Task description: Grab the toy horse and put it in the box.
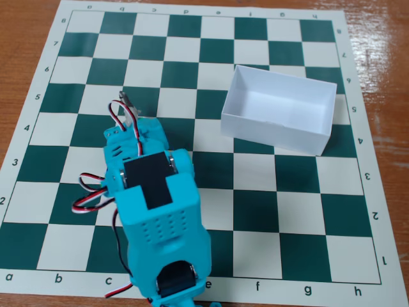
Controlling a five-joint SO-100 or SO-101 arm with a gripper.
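The turquoise arm reaches from the bottom edge up over the left half of the chessboard. Its gripper (pixel 130 117) points away from the camera, and the wrist and red-white-black wires hide its jaws. A tiny grey-and-dark thing, which looks like the toy horse (pixel 126 100), shows right at the gripper's far tip, on a dark square near row 5. I cannot tell whether the gripper touches or holds it. The white box (pixel 278 128) stands open and empty on the board to the upper right, about three squares from the gripper.
The green-and-white chessboard mat (pixel 268 217) lies on a brown wooden table (pixel 383 38). The arm's base (pixel 169 281) stands at the bottom edge of the board.
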